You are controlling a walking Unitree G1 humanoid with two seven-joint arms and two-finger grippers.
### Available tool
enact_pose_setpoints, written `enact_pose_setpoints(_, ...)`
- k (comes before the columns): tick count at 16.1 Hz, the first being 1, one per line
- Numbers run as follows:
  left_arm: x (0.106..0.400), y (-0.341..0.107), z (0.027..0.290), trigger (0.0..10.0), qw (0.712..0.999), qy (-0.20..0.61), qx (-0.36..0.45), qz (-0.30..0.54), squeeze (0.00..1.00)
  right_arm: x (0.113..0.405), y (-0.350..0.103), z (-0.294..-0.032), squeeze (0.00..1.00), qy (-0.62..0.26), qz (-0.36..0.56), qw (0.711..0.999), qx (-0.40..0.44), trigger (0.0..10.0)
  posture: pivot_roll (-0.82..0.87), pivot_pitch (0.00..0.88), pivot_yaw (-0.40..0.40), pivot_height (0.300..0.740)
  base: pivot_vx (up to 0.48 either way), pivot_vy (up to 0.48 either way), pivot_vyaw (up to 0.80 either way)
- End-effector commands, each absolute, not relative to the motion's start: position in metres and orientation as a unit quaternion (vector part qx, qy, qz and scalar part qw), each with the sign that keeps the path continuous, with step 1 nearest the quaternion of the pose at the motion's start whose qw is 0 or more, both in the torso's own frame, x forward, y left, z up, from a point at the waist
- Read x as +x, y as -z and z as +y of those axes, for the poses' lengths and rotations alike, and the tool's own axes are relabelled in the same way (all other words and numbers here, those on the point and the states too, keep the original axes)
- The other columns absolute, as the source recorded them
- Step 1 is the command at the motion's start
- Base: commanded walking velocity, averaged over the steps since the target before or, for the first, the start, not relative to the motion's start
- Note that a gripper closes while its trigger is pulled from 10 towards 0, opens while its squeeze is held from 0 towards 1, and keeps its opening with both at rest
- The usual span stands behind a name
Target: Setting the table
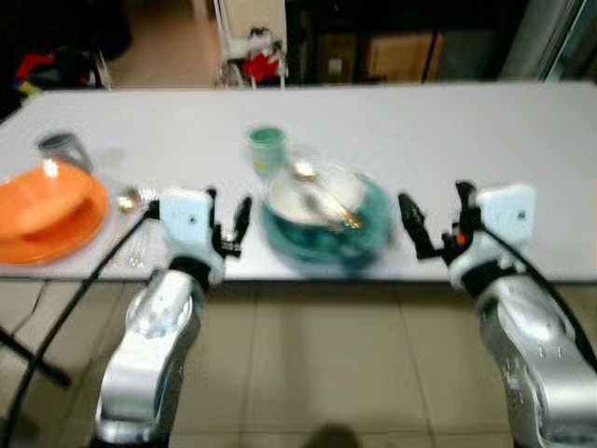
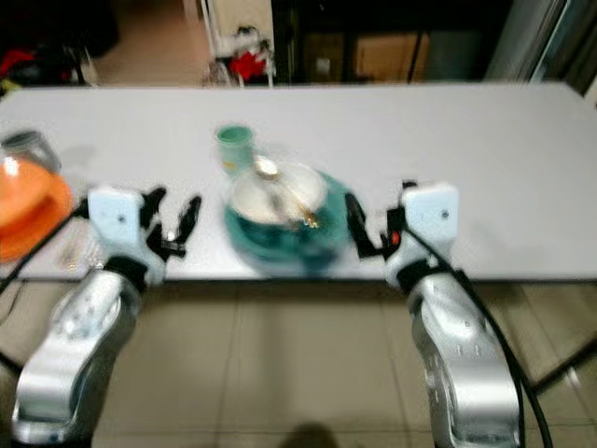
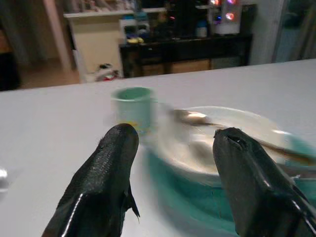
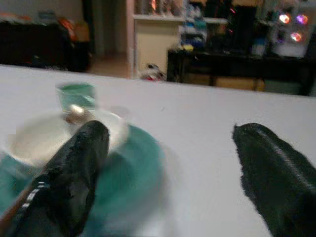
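A teal plate [image 1: 368, 233] sits near the front edge of the white table [image 1: 466, 140]. On it rests a white bowl [image 1: 317, 194] with a gold spoon [image 1: 326, 201] lying across it. A small green cup [image 1: 266, 147] stands just behind the bowl. My left gripper [image 1: 229, 222] is open, just left of the plate. My right gripper [image 1: 434, 224] is open, just right of the plate. Nothing is between the fingers of either one. The pictures are blurred.
An orange plate with an orange bowl [image 1: 47, 210] lies at the table's left end. A grey mug [image 1: 63, 147] stands behind it, and another spoon [image 1: 131, 198] lies beside it. Dark furniture and red things [image 1: 261, 63] stand beyond the table. Tiled floor [image 1: 326, 373] lies below.
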State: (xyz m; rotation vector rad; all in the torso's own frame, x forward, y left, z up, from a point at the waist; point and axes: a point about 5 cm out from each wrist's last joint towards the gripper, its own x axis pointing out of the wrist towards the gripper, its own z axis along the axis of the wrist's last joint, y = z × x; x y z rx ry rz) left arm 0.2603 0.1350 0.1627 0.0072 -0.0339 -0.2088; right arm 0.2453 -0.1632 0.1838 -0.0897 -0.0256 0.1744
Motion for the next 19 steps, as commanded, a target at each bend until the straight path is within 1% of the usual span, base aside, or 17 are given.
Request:
enact_pose_setpoints(1,0.261,-0.167,0.13,10.0,0.993,0.113,0.008,-0.026,0.0,0.245,-0.186,-0.161,1.0,-0.091,-0.019,0.995,-0.046,10.0,-0.01,0.0,0.092,0.74,0.0,-0.48,0.0)
enact_pose_setpoints(8,0.264,-0.167,0.123,10.0,0.991,0.131,0.012,-0.029,0.0,0.244,-0.184,-0.161,1.0,-0.086,-0.015,0.995,-0.039,10.0,-0.02,0.0,0.099,0.74,0.0,-0.48,0.0)
enact_pose_setpoints(11,0.267,-0.165,0.121,10.0,0.991,0.132,-0.001,-0.024,0.0,0.244,-0.181,-0.164,1.0,-0.07,-0.002,0.997,-0.035,10.0,-0.02,0.0,0.099,0.74,0.0,0.0,0.0)
enact_pose_setpoints(14,0.268,-0.165,0.119,10.0,0.989,0.149,-0.003,-0.028,0.0,0.244,-0.18,-0.166,1.0,-0.064,0.001,0.997,-0.033,10.0,-0.02,0.0,0.097,0.74,0.0,0.0,-0.73)
enact_pose_setpoints(18,0.271,-0.167,0.118,10.0,0.987,0.155,-0.01,-0.032,0.0,0.244,-0.179,-0.168,1.0,-0.056,0.006,0.998,-0.032,10.0,-0.03,0.0,0.098,0.74,0.337,0.0,-0.79)
enact_pose_setpoints(19,0.274,-0.166,0.117,10.0,0.987,0.158,-0.01,-0.031,0.0,0.245,-0.179,-0.169,0.81,-0.05,0.005,0.998,-0.032,10.0,-0.03,0.0,0.097,0.74,0.394,0.0,-0.79)
